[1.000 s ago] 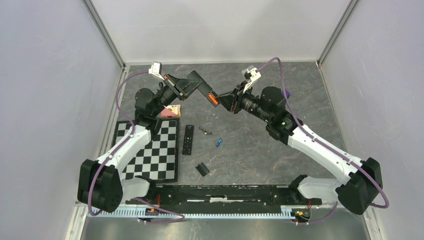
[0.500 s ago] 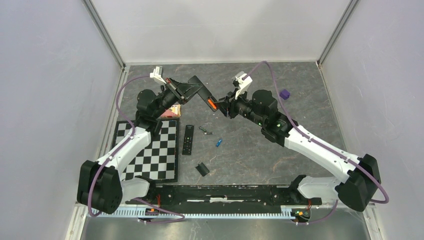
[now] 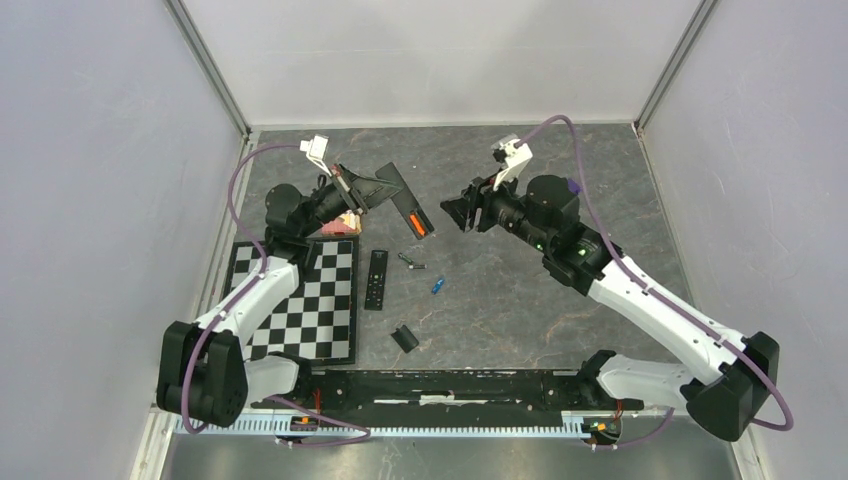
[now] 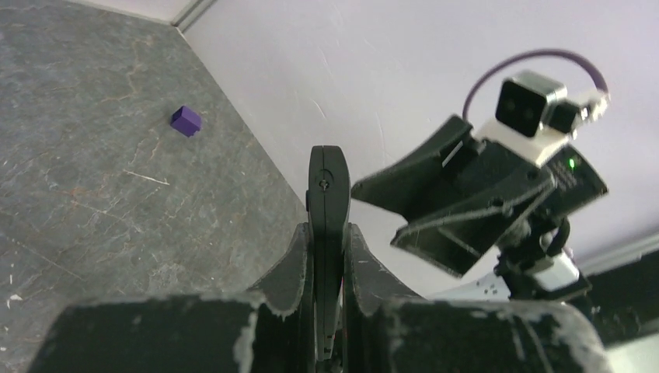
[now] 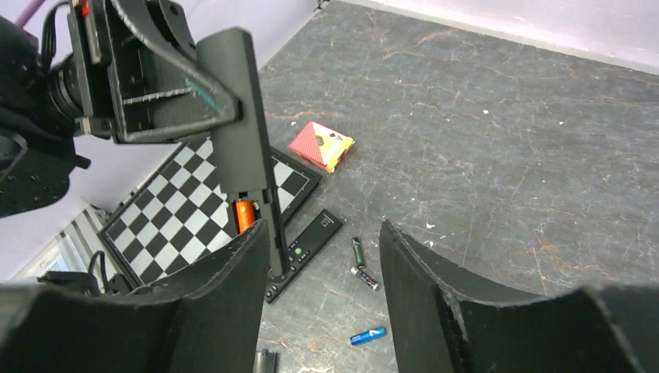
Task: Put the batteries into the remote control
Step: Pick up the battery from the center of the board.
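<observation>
My left gripper (image 3: 362,192) (image 4: 328,242) is shut on the remote control (image 3: 403,203) (image 4: 327,198), a slim black bar held above the table with its open battery bay facing up. The orange battery (image 3: 421,222) (image 5: 245,214) sits in the bay of the remote control (image 5: 242,132). My right gripper (image 3: 455,212) (image 5: 322,233) hangs just right of the remote's end, open, nothing between its fingers. The blue battery (image 3: 437,286) (image 5: 366,336) lies on the table below.
A second black remote (image 3: 375,279) (image 5: 307,247), two dark batteries (image 3: 411,262) (image 5: 361,264) and a small black cover (image 3: 404,338) lie on the grey table. A chessboard (image 3: 310,300) and red box (image 3: 342,222) are at left, a purple block (image 3: 571,187) (image 4: 186,120) at right.
My right gripper has opened and drawn back to the right, leaving the orange battery in the remote's bay. The left gripper has tilted the remote's free end lower.
</observation>
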